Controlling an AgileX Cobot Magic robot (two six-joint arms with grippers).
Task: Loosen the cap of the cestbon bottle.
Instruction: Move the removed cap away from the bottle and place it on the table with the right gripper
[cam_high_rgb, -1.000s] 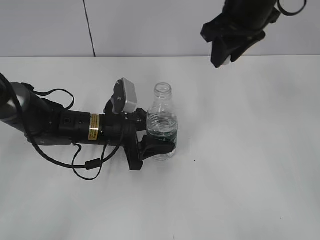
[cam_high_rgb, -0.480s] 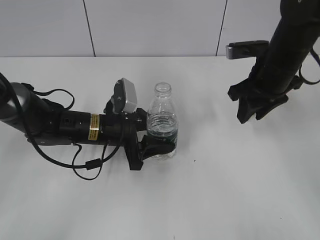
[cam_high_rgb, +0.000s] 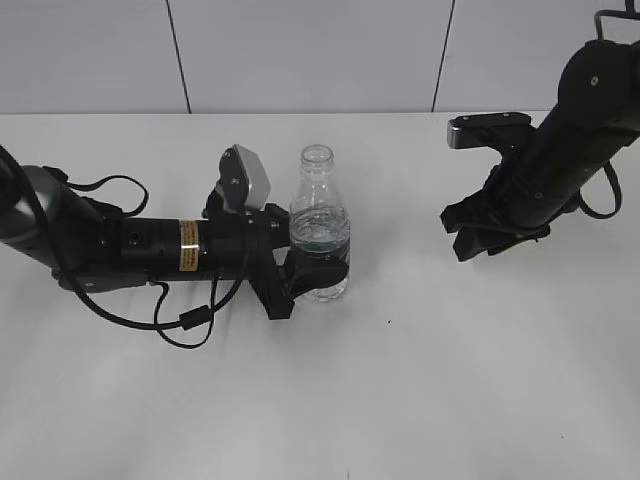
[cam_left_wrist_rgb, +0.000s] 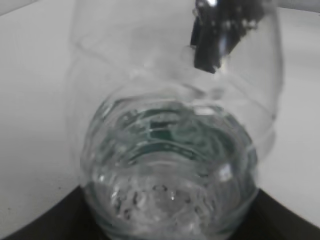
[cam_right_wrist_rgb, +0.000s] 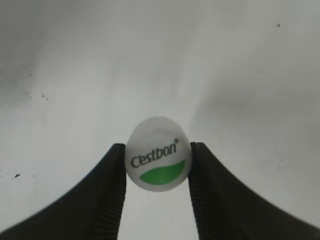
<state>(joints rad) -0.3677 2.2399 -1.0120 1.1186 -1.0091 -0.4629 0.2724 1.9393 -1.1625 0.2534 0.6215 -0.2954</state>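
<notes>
The cestbon bottle stands upright on the white table with its threaded neck open and no cap on it. My left gripper reaches in from the left, shut on the bottle's lower body. In the left wrist view the clear bottle fills the frame, with water in it. The cap, white with a green patch and "Cestbon" lettering, is pinched between the black fingers of my right gripper. That gripper hangs low over the table, far right of the bottle; the cap is hidden there.
The white table stretches in front and to the right of the bottle. A white panelled wall stands behind. The left arm's black cables trail on the table at the left.
My right arm has come down from the upper edge to just above the table at the right, carrying the cap. The left gripper and bottle have shifted slightly up and left.
</notes>
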